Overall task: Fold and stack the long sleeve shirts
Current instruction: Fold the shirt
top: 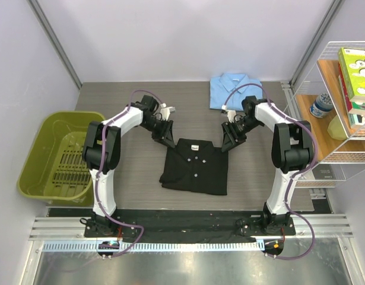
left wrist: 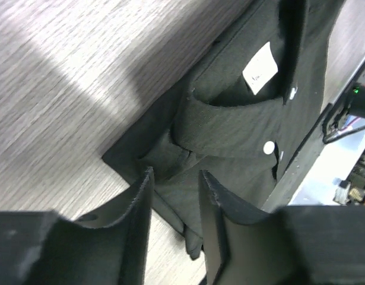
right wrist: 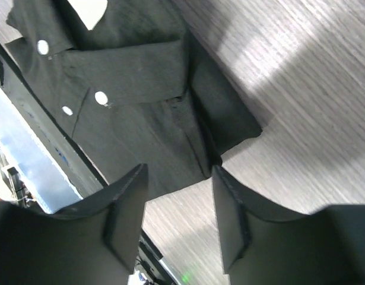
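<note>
Seen from above, the black shirt [top: 195, 167] lies folded in a neat rectangle on the table [top: 135, 190], with its collar [top: 196, 144] on the far side. The light blue shirt [top: 232, 90] is also folded. It lies beyond the black shirt, a little to its right and well apart from it. The left gripper [top: 165, 134] is at the far left corner of the black shirt and the right gripper [top: 229, 139] at its far right corner. The green bin [top: 37, 160] is well to the left of the black shirt.

In the left wrist view, the two fingers [left wrist: 140, 208] are apart. The shoulder corner [left wrist: 120, 159] of the black shirt is just in front of them, and nothing is pinched.

The right wrist view shows the same: the jaws are apart above the other shoulder corner [right wrist: 247, 127] and hold nothing.

I think the step now is to take the black shirt by both corners and carry it onto the light blue shirt. To do this well, each gripper should go low enough to catch all layers of its corner. Both should close at the same time and lift evenly, otherwise the fold may fall open.
</note>
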Available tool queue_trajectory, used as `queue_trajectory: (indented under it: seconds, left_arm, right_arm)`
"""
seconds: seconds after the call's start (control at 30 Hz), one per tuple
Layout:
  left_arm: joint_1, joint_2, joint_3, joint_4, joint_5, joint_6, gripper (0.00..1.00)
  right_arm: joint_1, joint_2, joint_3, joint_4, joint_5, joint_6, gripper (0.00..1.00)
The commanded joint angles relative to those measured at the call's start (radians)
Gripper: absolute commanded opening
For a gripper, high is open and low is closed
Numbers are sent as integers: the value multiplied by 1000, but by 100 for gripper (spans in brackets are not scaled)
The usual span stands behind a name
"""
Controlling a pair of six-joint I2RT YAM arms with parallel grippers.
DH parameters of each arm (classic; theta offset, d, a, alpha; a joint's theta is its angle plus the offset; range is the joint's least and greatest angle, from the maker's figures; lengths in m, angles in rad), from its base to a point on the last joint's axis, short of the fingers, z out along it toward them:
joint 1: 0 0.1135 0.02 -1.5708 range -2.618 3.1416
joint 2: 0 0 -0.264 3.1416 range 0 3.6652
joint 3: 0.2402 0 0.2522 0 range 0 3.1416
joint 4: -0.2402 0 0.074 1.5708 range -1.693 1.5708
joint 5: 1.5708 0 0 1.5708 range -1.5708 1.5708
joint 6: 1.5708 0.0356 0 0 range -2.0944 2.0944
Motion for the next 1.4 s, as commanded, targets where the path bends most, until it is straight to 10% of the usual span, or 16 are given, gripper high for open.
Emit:
queue_trajectory:
  seconds: [0.0,0.27,0.4,0.63,0.8,1.13,1.37]
  left_arm:
    - [-4,-8,-5,13,71,3,31]
    - [-4,-11,-59,56,77,-26,34]
    - [-2,-23,-47,50,111,-14,10]
    - [28,-182,-162,122,14,-57,0]
    - [30,-118,-127,152,-40,-69,46]
    - [-1,11,-44,170,-12,-80,53]
    - [10,-121,-117,147,60,-100,0]
  right_arm:
    - [4,30,3,14,6,-26,49]
    - [10,57,-8,37,45,-34,50]
    - [10,60,6,45,50,-23,13]
    - [10,-16,-14,53,78,-25,1]
    - [8,7,-20,57,88,-19,1]
    - [10,27,-6,91,79,20,1]
    - [10,-39,-12,56,47,18,1]
